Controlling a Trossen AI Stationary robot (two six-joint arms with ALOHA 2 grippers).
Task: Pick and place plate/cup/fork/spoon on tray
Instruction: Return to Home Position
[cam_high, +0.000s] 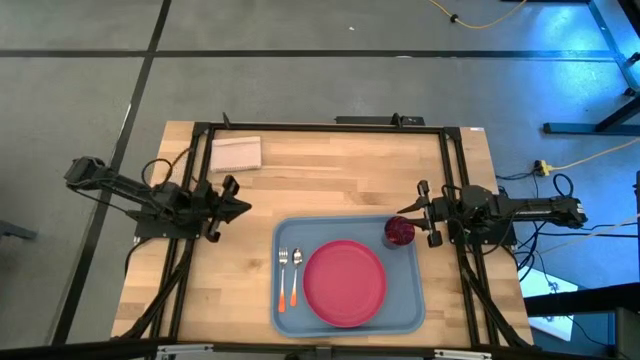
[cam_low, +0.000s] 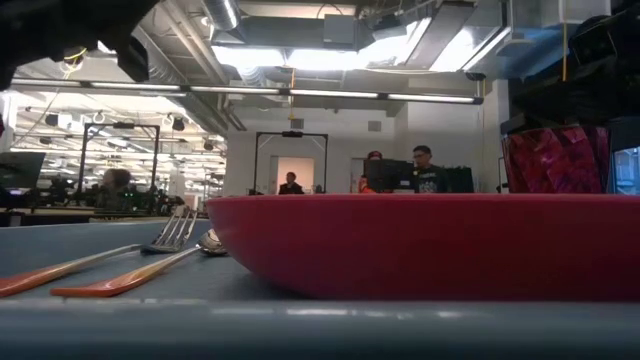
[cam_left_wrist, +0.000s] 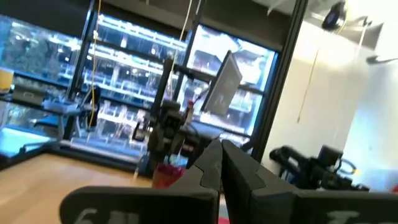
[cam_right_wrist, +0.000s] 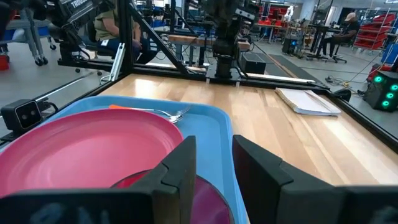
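The light-blue tray lies at the table's near middle. On it the pink-red plate lies flat. The fork and the spoon lie side by side to the plate's left, orange handles toward the near edge. The maroon cup stands upright in the tray's far right corner. My right gripper is open, level, right by the cup, and the cup's right rim shows in the gap between its fingers. My left gripper is shut and empty, over the bare table to the tray's left. My right gripper's fingers stand over the cup's right rim, coming level from the table's right. I cannot tell whether they touch it. The cup stands on the tray.
A white notepad lies at the table's far left. A dark frame runs around the table's edges. Bare wood shows between the notepad and the tray. People sit at desks in the room beyond.
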